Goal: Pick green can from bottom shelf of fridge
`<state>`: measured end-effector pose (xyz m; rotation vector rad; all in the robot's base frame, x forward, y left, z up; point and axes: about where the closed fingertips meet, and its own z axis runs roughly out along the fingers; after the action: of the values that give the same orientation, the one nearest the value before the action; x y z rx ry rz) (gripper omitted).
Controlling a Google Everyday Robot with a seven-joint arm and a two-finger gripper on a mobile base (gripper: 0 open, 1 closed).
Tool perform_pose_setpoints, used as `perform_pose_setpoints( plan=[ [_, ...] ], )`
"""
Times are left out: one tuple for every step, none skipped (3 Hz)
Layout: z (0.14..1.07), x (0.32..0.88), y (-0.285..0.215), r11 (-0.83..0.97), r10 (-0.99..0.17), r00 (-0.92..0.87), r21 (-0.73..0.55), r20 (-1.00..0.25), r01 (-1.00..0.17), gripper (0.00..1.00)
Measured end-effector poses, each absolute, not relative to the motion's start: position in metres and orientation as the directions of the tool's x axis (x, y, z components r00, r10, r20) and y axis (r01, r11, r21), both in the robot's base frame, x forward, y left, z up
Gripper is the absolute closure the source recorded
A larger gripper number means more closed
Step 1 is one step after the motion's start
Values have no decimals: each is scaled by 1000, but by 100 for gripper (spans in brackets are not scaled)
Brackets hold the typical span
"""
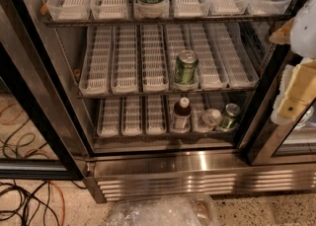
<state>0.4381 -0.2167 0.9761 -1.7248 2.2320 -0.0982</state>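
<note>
One target, still approach step: green can [229, 117] sits at right end of bottom shelf [133, 117] beside clear bottle [210, 119]; gripper [295, 96] hangs well apart at right edge, grip open, next must reach down-left.

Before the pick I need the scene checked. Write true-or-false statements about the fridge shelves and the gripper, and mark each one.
1. The green can sits near the right end of the bottom shelf. True.
2. The gripper touches the green can. False: it hangs at the right edge, outside the shelves, apart from the can.
3. The middle shelf holds no can. False: a paler green can stands there.
4. A white-capped bottle stands left of the green can. True.
</note>
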Motion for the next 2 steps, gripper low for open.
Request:
perform_pose_setpoints(
  plan=[
    [976,438,-217,270,-953,-221,-245,-207,-931,0],
    [976,440,-213,276,-949,-222,-248,-225,-929,0]
  ],
)
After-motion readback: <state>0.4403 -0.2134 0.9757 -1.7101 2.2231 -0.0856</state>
